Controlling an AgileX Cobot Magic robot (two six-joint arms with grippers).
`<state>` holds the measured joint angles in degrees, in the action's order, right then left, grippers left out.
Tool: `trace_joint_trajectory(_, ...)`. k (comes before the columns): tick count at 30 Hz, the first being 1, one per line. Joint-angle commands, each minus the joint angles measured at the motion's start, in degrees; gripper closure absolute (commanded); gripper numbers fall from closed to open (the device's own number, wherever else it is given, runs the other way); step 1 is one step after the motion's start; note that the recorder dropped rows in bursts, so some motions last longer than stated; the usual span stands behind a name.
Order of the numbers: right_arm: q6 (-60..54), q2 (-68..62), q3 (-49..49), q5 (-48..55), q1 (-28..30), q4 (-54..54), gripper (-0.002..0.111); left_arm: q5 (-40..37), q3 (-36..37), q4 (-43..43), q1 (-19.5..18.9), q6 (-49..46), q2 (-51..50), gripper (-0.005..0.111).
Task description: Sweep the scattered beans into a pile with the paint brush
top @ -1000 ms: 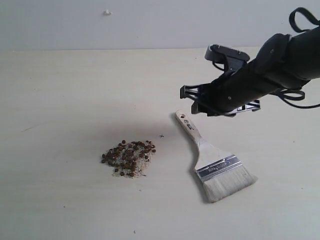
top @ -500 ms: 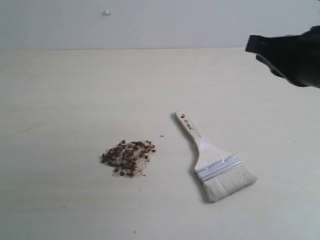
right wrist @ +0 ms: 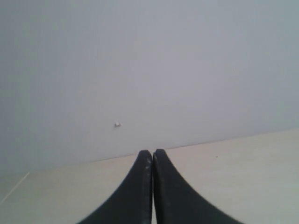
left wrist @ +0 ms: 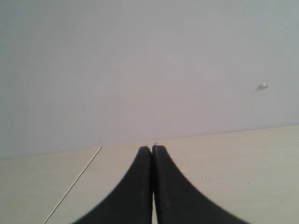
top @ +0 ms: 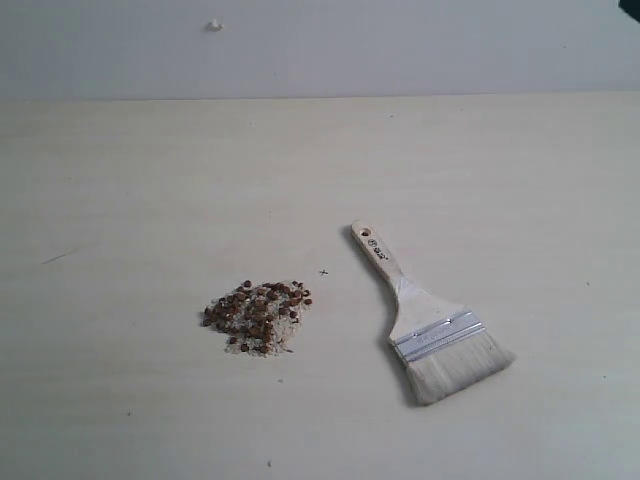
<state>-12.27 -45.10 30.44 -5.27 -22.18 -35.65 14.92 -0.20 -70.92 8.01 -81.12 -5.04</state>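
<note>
My right jaws have withdrawn from over the surface [top: 150, 180] and clenched empty, my left jaws clenched too, leaving the paint brush [top: 425, 325] lying flat near the gathered pile [top: 257, 318] of beans [top: 245, 305], so the sweeping looks finished.

Not much of me to see, honestly, just the business end. My left gripper [left wrist: 152, 148] is two smooth, matte black fingers [left wrist: 135, 186], broad at the base and sweeping inward in a curve to slim tips. My right gripper [right wrist: 152, 152] looks identical: same plain black, same curved taper.
</note>
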Motion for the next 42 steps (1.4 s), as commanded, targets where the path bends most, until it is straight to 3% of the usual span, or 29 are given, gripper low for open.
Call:
trace_joint_trajectory(1,-8.98,2.07,-0.32,4.95,0.43,3.31,0.108,0.03,0.20,-0.11,-0.03,0.19,0.34,0.107)
trace_joint_trajectory(4,-13.48,7.29,-2.51,13.91,5.89,3.07,0.108,0.17,0.20,-0.11,-0.03,0.16,0.34,0.107)
trace_joint_trajectory(12,-13.59,26.59,-13.04,11.59,16.71,3.17,0.108,0.40,0.20,-0.11,-0.03,0.16,0.34,0.107)
trace_joint_trajectory(23,-14.60,41.32,-25.31,15.63,17.00,12.71,0.108,0.40,0.20,-0.11,-0.03,0.16,0.34,0.107)
trace_joint_trajectory(25,-9.00,44.62,-26.61,18.53,17.00,17.09,0.108,0.40,0.20,-0.11,-0.03,0.16,0.34,0.107)
trace_joint_trajectory(28,11.62,45.10,-28.23,19.87,17.00,34.47,0.108,0.40,0.20,-0.11,-0.03,0.16,0.34,0.107)
trace_joint_trajectory(30,18.04,45.10,-28.32,21.63,17.00,39.72,0.108,0.40,0.20,-0.11,-0.03,0.16,0.34,0.107)
trace_joint_trajectory(42,18.88,45.10,-30.44,21.48,17.00,40.00,0.108,0.40,0.20,-0.11,-0.03,0.16,0.34,0.107)
